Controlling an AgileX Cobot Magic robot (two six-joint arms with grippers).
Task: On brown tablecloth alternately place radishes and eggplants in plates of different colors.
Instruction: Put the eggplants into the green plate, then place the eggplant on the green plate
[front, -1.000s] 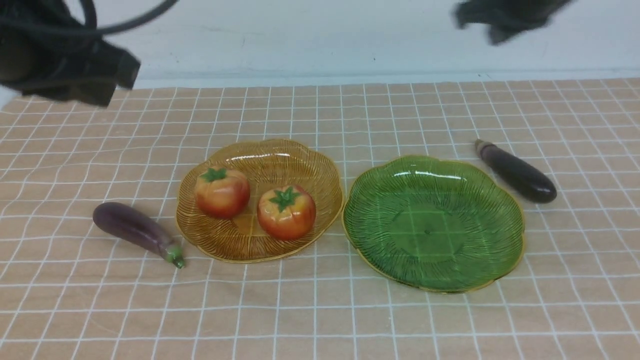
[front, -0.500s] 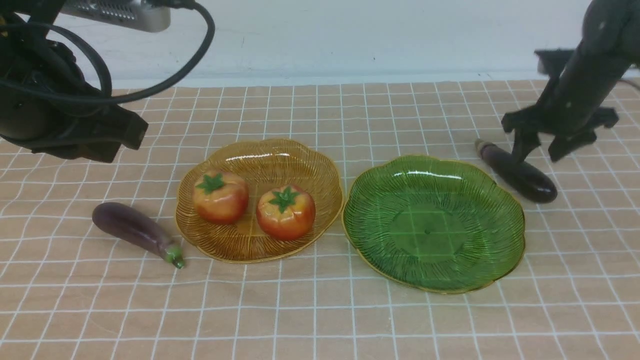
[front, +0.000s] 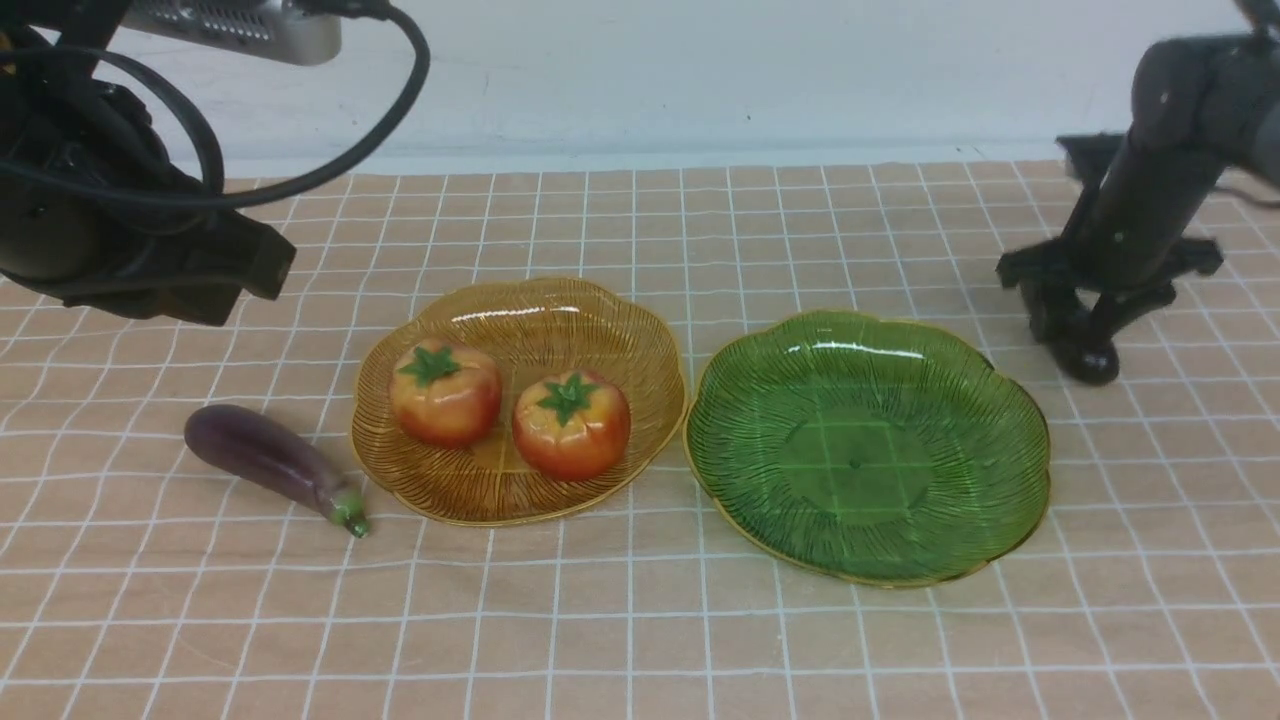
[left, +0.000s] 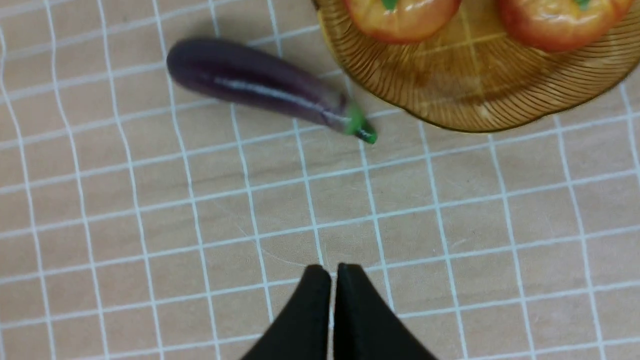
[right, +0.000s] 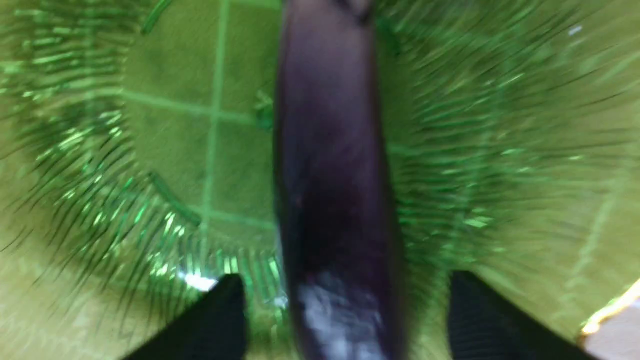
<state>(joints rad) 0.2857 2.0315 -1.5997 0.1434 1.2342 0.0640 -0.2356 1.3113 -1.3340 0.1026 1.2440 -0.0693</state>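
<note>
- Brown tablecloth (front: 560, 640), gridded in white, ran back to a pale wall (front: 700, 90).
- Right gripper (front: 1075, 333): fingers spread astride the dark eggplant (front: 1089, 363); in the right wrist view, gaps showed along both flanks, with no firm pinch evident.
- Left gripper (left: 333, 272): fingertips pressed together, holding nothing.
- Dark eggplant, position: past the far right side of the green plate (front: 855, 470) in the front view, but against green ribbing in the right wrist view; whether it was raised or resting could not be told.
- Probable faults: a loose or off-centre closure could have let the smooth skin slip or roll; a low carry could have clipped the scalloped rim and shifted the plate.
- Dark eggplant, long axis: slanting in depth, rounded end towards the robot and slightly right; stem end hidden by the gripper.
- Purple eggplant (front: 265, 455): on the cloth beside the amber plate (front: 500, 497), green stem pointing near and right.
- Radishes (front: 445, 395) (front: 572, 425): both in the amber plate, leaf tops upward; alternation appeared incomplete.
</note>
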